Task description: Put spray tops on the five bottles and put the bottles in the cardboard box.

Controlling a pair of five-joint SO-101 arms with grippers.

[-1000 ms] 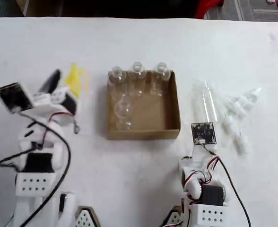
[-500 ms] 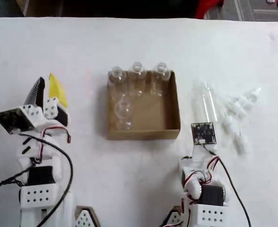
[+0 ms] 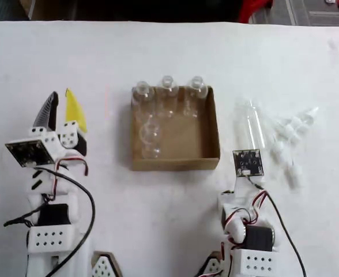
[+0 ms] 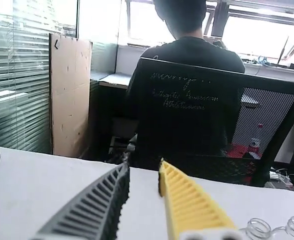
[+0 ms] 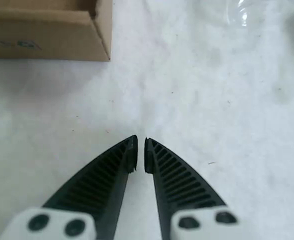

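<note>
Here, loose bottle (image 3: 252, 128) lies right of cardboard box (image 3: 213, 144), just beyond the right gripper (image 5: 140, 151), pinched together and empty; left gripper (image 3: 61, 95) narrowly parted.

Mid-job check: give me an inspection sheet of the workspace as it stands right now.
Surface: white table.
Job's things: cardboard box mid-table holds clear bottles, three along its far wall with open necks; a loose bottle lies on the table to its right; spray tops piled beyond that.
Clutter: nothing seen.
Grippers: left gripper open, empty, left of the box; right gripper shut, empty, near the box's near right corner.
Cables: black cable loops beside the left arm; thin wires on the right arm.
Surroundings: office chair, cardboard sheet by the window blinds.
</note>
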